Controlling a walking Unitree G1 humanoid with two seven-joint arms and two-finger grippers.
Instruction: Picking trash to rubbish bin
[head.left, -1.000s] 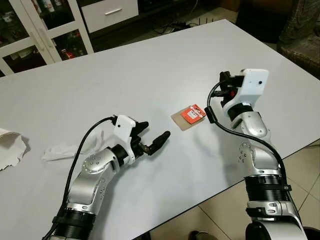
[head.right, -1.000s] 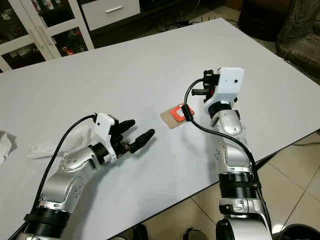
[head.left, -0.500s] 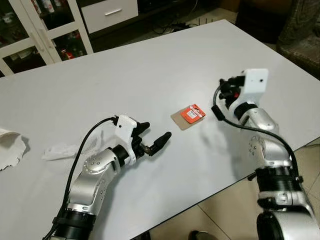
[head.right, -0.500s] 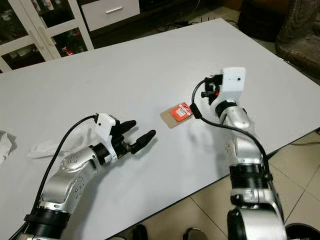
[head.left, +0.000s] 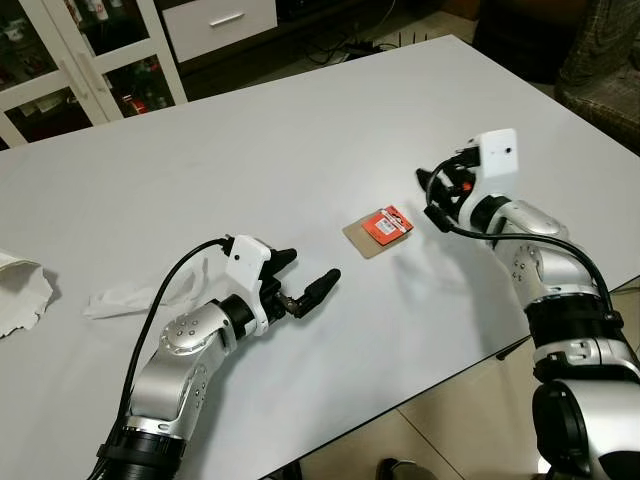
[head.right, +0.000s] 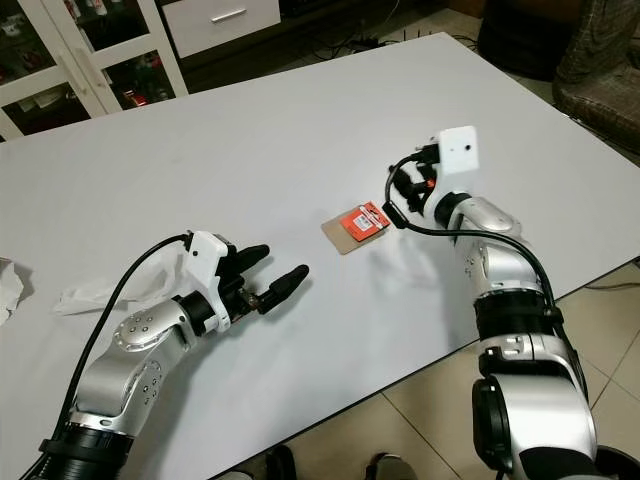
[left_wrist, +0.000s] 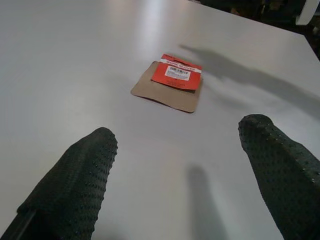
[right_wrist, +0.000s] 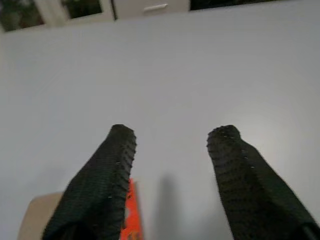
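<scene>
A flat brown card packet with a red label (head.left: 377, 232) lies on the white table (head.left: 300, 120), right of centre. My left gripper (head.left: 309, 268) rests low over the table, left of the packet and a short way from it. It is open and points at the packet (left_wrist: 170, 85) with nothing between its fingers. My right gripper (head.left: 432, 196) hovers just right of the packet, a little above the table, open and empty. In the right wrist view the packet's red edge (right_wrist: 131, 220) peeks out beside one finger (right_wrist: 107, 180).
A crumpled white tissue (head.left: 125, 298) lies behind my left forearm. More white paper (head.left: 20, 295) sits at the table's left edge. A glass-door cabinet (head.left: 90, 60) stands beyond the table and a dark chair (head.left: 600, 60) at far right. The table's front edge (head.left: 440, 375) drops to tiled floor.
My right arm has come down and reached forward, bringing its gripper lower and nearer the packet. The left arm has barely moved.
</scene>
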